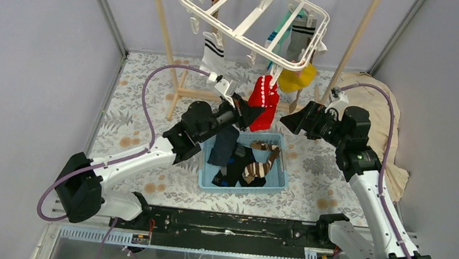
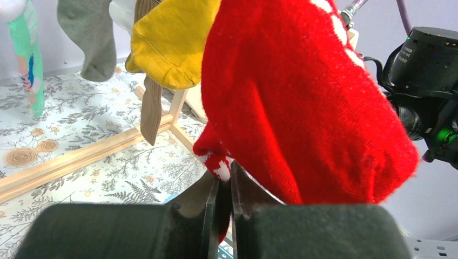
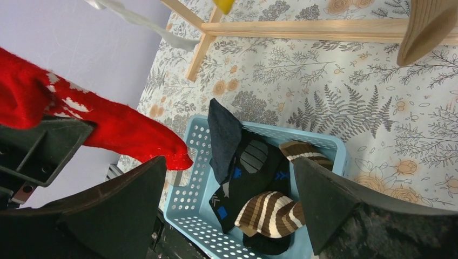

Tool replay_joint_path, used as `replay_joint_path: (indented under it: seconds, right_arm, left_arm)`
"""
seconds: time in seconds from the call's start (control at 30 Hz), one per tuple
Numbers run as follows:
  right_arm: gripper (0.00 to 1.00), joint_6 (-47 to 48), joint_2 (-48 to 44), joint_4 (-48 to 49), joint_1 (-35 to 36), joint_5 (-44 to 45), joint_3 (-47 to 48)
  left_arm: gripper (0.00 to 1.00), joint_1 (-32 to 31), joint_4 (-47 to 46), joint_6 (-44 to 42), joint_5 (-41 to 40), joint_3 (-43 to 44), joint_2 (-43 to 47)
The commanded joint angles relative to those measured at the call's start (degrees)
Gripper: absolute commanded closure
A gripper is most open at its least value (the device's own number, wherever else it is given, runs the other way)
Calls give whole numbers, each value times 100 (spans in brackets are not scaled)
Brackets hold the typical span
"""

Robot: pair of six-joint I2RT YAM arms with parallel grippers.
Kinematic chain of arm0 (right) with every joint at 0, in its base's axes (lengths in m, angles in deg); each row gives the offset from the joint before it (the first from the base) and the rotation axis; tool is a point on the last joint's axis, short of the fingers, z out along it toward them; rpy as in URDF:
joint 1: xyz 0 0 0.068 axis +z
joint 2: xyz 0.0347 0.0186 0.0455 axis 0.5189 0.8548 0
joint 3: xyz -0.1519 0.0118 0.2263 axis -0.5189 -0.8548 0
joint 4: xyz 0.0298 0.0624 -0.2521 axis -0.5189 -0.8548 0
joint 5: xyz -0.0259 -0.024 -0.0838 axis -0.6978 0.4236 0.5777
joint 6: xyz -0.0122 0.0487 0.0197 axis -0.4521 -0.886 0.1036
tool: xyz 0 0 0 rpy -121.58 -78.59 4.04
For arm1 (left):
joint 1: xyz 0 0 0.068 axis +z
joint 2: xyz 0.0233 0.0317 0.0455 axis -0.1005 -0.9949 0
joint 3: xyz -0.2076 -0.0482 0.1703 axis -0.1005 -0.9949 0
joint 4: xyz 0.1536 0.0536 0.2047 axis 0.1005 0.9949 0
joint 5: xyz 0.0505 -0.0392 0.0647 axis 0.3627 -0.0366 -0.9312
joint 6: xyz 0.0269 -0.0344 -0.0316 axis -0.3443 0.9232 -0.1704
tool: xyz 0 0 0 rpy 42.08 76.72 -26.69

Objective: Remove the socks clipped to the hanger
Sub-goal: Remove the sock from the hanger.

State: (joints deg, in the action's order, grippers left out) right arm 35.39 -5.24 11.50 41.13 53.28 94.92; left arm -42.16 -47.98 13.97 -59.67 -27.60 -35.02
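Note:
The white hanger (image 1: 250, 18) hangs at the top with several socks clipped on: a white striped one (image 1: 213, 52), a yellow one (image 1: 296, 80), a grey one (image 1: 298, 39) and a red sock (image 1: 263, 100). My left gripper (image 1: 249, 113) is shut on the red sock's lower edge; in the left wrist view the jaws (image 2: 224, 186) pinch the red sock (image 2: 302, 97), which still hangs from its clip. My right gripper (image 1: 292, 121) is open and empty just right of the red sock; in its wrist view (image 3: 229, 175) it hovers over the basket, with the red sock (image 3: 108, 129) at the left.
A blue basket (image 1: 204, 176) below the hanger holds several socks, among them a brown-striped one (image 3: 270, 210) and dark ones. The wooden rack's poles (image 1: 161, 21) and base bar (image 2: 81, 156) stand behind. A beige cloth (image 1: 395, 164) lies at the right. Grey walls close in both sides.

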Motion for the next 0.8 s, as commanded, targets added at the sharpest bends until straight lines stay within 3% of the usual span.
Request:
replay_joint_path:
  seconds: [0.0, 0.77]
  right_arm:
    - [5, -51, -161, 199, 41, -1, -4]
    - [4, -120, -208, 293, 41, -99, -154]
  left_arm:
    - [86, 163, 70, 365, 572, 197, 71]
    - [84, 257, 305, 822, 1021, 276, 14]
